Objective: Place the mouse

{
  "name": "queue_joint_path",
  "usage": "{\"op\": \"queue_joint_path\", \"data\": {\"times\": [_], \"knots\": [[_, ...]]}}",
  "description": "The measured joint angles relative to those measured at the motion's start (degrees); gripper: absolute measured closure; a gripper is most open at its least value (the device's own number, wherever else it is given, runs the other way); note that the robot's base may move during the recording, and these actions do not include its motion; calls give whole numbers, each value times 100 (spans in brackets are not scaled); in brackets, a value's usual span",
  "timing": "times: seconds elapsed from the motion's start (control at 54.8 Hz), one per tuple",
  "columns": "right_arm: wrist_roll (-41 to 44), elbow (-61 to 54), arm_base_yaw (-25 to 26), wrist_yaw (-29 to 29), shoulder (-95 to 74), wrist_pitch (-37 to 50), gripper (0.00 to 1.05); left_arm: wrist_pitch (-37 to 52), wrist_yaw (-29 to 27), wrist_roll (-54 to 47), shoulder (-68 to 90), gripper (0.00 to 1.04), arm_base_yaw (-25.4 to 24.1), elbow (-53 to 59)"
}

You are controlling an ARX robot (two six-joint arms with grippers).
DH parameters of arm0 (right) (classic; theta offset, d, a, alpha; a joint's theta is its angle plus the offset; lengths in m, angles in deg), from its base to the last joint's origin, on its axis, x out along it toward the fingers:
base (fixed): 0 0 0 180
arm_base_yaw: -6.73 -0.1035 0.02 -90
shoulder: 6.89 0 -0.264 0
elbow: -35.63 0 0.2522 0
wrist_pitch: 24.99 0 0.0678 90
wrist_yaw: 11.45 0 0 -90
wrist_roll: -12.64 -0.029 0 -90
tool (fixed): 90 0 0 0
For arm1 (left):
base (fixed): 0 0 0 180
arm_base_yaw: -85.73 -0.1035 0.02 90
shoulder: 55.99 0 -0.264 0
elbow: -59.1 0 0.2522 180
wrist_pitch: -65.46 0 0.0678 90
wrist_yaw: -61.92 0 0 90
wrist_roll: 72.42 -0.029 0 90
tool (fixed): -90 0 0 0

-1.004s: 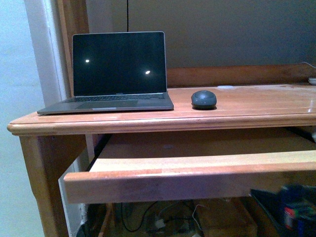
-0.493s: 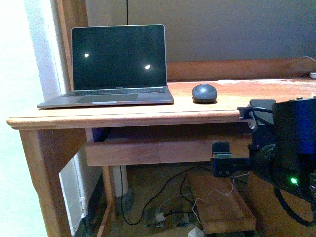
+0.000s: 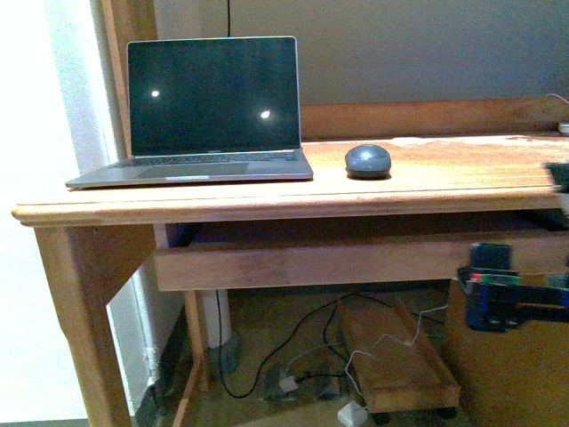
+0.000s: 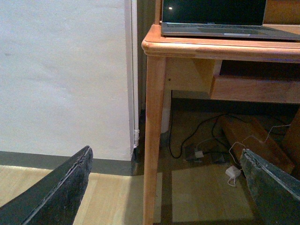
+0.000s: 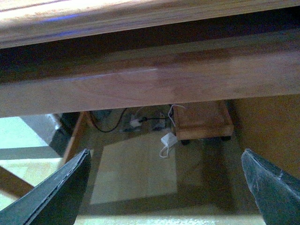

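Placement looks done: the small dark grey dome-shaped mouse (image 3: 367,161) is set on the wooden table (image 3: 462,169) just beside the open grey laptop (image 3: 200,116), within easy reach. Both the left gripper (image 4: 164,187) and the right gripper (image 5: 164,187) are held open and empty, low by the table front.

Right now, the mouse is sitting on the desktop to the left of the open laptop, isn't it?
Not quite: the mouse sits to the right of the open laptop, not the left. The front view shows it, resting on the desktop apart from the laptop.
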Motion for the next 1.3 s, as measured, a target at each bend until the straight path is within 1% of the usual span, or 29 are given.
{"op": "queue_joint_path", "data": {"times": [0.055, 0.146, 0.274, 0.401, 0.511, 0.547, 0.657, 0.675, 0.693, 0.748, 0.785, 0.803, 0.839, 0.912, 0.931, 1.022, 1.095, 1.113, 1.131, 1.15, 1.168, 1.204, 1.241, 1.296], "knots": [[-52, -610, 59, -127, 831, -76, 7, 0, 0, 0, 0, 8, 0, 0], [-219, -1456, 127, -389, 2304, -612, 7, 0, 0, 0, 0, 8, 0, 0], [-496, -2153, 142, -509, 3963, -1405, 7, 0, 0, 0, 0, 8, 0, 0], [-743, -2540, 55, -553, 5543, -2374, 7, 0, 0, 0, 0, 8, 0, 0], [-826, -2719, -201, -262, 7007, -3427, 7, 0, -2, 0, 0, 8, 0, 0], [-844, -2756, -251, -348, 7499, -3729, 7, 0, 0, 0, 0, 8, 0, 0], [-789, -3029, -232, -461, 8035, -3877, 7, 0, 0, 0, 0, 8, 0, 0], [-684, -3038, -269, -328, 8037, -3869, 8, 0, 0, 0, 0, 8, 0, 0], [-459, -3038, -361, 168, 8061, -3803, 13, 0, -2, 0, -2, 8, 0, 0], [59, -3038, -332, 951, 8194, -3856, 21, 0, 0, 0, -2, 8, 0, 0], [297, -3038, -229, 1167, 8266, -3893, 27, 0, 0, 0, -2, 8, 0, 0], [439, -3038, -111, 1185, 8321, -3943, 32, 0, -4, 0, -2, 8, 0, 0], [645, -3038, 70, 1091, 8384, -4011, 40, 0, -2, 0, -2, 8, 0, 0], [835, -3038, 317, 820, 8463, -4092, 54, 0, 4, 0, -2, 8, 0, 0], [855, -3038, 348, 785, 8472, -4103, 56, 0, 2, 0, -2, 8, 0, 0], [916, -3038, 612, 553, 8535, -4162, 71, 0, 4, 0, -2, 8, 0, 0], [949, -3038, 761, 417, 8564, -4194, 82, 0, 4, 0, -2, 8, 0, 0], [960, -3038, 831, 326, 8579, -4205, 85, 0, 4, 0, -2, 8, 0, 0], [977, -3038, 955, 101, 8601, -4236, 89, 0, 4, 0, -2, 8, 0, 0], [979, -3038, 1036, -15, 8612, -4247, 91, 0, 4, 0, -2, 8, 0, 0], [988, -3038, 1209, -227, 8623, -4271, 94, 0, 4, 0, -2, 8, 0, 0], [999, -3038, 1486, -415, 8638, -4277, 101, 0, 4, 0, -2, 8, 0, 0], [1012, -3038, 1657, -431, 8651, -4280, 102, 0, 4, 0, -2, 8, 0, 0], [1014, -3038, 1696, -490, 8651, -4282, 102, 0, 4, 0, -2, 8, 0, 0]]}}
